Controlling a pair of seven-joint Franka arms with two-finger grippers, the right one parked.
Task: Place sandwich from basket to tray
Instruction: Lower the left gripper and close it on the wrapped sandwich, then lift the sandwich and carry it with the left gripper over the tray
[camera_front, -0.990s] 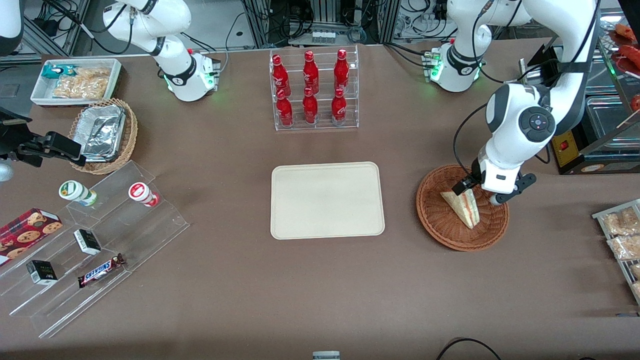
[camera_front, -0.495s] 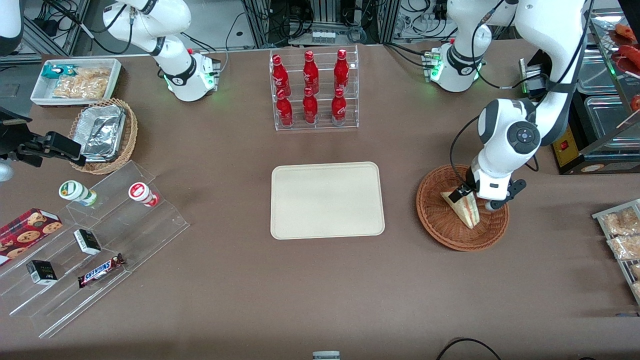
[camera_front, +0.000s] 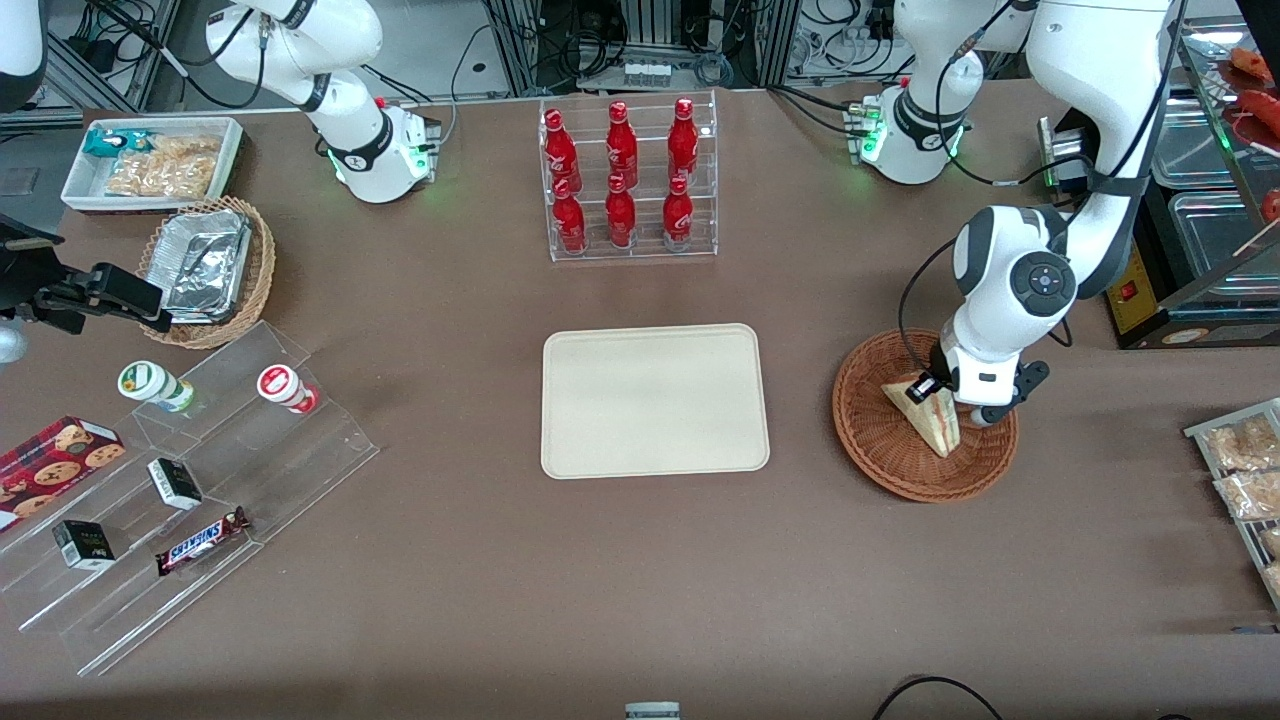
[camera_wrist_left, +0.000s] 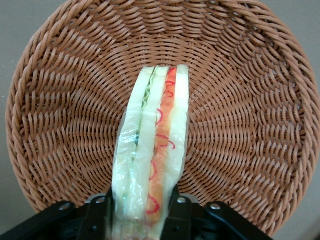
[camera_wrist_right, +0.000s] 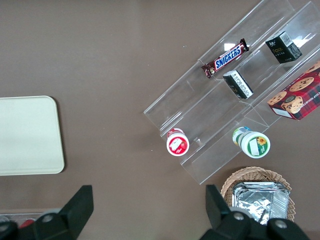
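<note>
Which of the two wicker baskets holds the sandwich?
The reddish-brown basket toward the working arm's end, where the gripper straddles the sandwich. The lighter wicker basket toward the parked arm's end holds foil containers.

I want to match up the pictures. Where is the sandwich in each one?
Front view: the sandwich stands on edge in the basket, toward the working arm's end of the table, with the gripper down at its upper end.
Left wrist view: the sandwich is seen edge-on, between the fingers.
Right wrist view: not in it.
Shared landmark: the basket in the first two; the tray links front and right wrist.
</note>
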